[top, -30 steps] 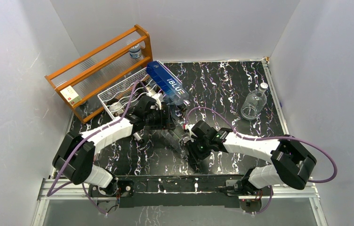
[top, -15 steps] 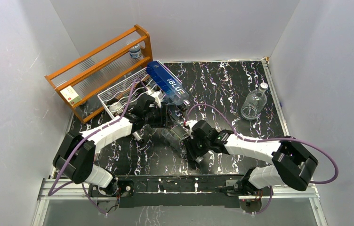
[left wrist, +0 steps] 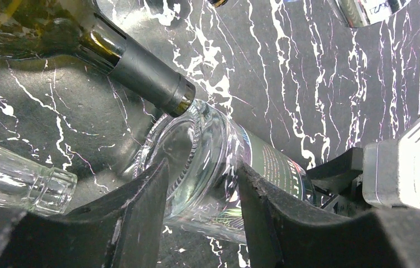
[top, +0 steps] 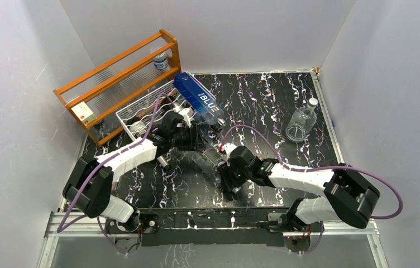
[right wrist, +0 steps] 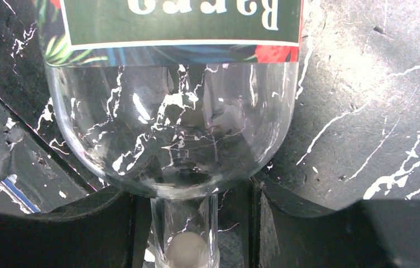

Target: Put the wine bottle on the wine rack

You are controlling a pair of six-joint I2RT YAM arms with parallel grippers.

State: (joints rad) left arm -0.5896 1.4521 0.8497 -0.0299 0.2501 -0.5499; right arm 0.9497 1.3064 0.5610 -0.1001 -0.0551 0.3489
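White walls enclose a black, white-veined tabletop (top: 263,106).

Top view: the wine rack (top: 131,113) stands at far left, just beside an orange shelf frame (top: 115,75). A blue bottle (top: 199,99) lies tilted over the rack's right end. The wine bottle (top: 206,160), of clear glass, lies on its side near the middle of the tabletop. It is right of the rack, nearer than it and apart from it, between the left claw (top: 199,144) and the right claw (top: 222,166). A clear jar (top: 301,124) stands well apart at far right.

Left wrist view: the left claw is partly open over the wine bottle's base, one finger (left wrist: 141,212) on each side. A foil-capped bottle neck (left wrist: 141,72) ends just beside the base rim. A second clear neck (left wrist: 26,181) lies at left.

Right wrist view: the wine bottle's neck lies between the right claw's fingers (right wrist: 85,229). They appear to stand slightly off the glass, partly open and gripping nothing.
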